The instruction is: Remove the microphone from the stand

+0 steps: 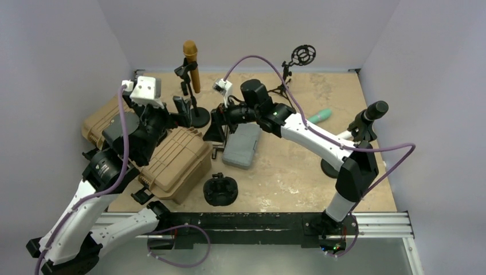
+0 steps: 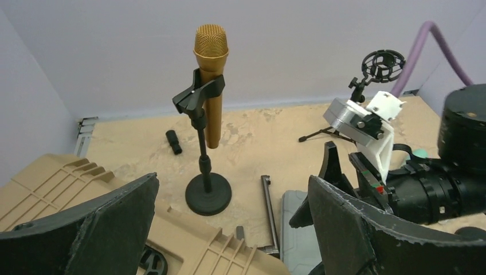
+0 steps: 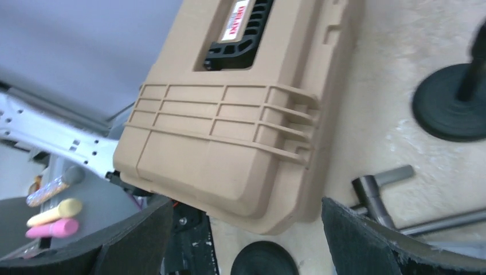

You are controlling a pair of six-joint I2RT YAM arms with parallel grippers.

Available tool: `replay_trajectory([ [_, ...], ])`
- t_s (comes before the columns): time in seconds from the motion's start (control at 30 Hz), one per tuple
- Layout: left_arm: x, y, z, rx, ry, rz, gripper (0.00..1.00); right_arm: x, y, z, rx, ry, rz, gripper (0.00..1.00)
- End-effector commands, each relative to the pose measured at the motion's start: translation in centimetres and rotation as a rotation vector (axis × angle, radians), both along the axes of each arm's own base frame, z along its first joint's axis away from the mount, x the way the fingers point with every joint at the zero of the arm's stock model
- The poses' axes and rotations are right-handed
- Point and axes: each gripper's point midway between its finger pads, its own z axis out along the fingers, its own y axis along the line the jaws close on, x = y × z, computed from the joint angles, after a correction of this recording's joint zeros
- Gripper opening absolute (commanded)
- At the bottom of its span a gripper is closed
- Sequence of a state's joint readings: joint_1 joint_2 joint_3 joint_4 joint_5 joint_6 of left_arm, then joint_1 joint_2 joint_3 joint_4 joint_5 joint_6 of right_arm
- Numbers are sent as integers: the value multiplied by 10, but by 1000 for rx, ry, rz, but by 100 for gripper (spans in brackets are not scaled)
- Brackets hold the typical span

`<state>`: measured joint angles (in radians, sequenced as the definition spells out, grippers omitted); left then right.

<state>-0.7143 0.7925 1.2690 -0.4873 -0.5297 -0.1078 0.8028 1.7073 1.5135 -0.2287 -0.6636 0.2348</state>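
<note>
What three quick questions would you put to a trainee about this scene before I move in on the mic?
1. True or false: the gold mesh-headed microphone is out of the clip on the black round-based stand.
2. Pick one: in its own wrist view, the right pincer faces A) a tan ribbed plastic case, B) a blue bowl, C) a white towel.
3. Fill in: the left pincer, aimed at the stand, is ____ (open or shut).
Key: 1 false, the clip holds it upright; 2 A; 3 open.
</note>
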Motion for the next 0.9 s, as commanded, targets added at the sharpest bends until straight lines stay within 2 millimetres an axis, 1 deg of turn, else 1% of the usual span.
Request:
replay_trajectory([
  [0.0, 11, 3, 16, -49, 38, 69, 100, 33, -8, 51, 83, -78, -232, 99],
  [0.07, 21, -3, 16, -62, 68, 66, 100, 38, -16, 55, 85, -86, -286, 99],
  [0.13, 34, -4, 15, -81, 100, 72, 100, 38, -23, 57, 89, -91, -308, 99],
  [0.23, 61, -3, 9, -152, 161, 40, 100, 36, -37, 56, 81, -99, -332, 98],
  [0.3, 83, 3, 4, -202, 190, 24, 100, 34, -49, 58, 79, -110, -347, 98],
  [0.33, 95, 4, 1, -229, 201, -1, 100, 36, -57, 53, 72, -105, -358, 98],
  [0.4, 119, 9, -2, -291, 208, -57, 100, 34, -68, 55, 81, -103, -364, 99],
  [0.43, 133, 11, -8, -313, 220, -68, 100, 34, -73, 53, 80, -101, -366, 99],
  [0.53, 160, 19, -11, -328, 198, -90, 99, 34, -84, 49, 77, -92, -378, 99],
  [0.63, 179, 22, -14, -311, 182, -97, 99, 38, -87, 45, 76, -90, -381, 99],
  [0.7, 190, 25, -24, -285, 205, -80, 99, 46, -85, 44, 73, -103, -396, 99],
  [0.77, 198, 32, -36, -277, 242, -47, 97, 57, -79, 52, 97, -133, -408, 99],
  [0.83, 202, 35, -46, -297, 257, -44, 97, 75, -71, 63, 140, -170, -440, 99],
  [0.87, 203, 36, -51, -308, 258, -43, 96, 83, -67, 72, 170, -195, -457, 99],
])
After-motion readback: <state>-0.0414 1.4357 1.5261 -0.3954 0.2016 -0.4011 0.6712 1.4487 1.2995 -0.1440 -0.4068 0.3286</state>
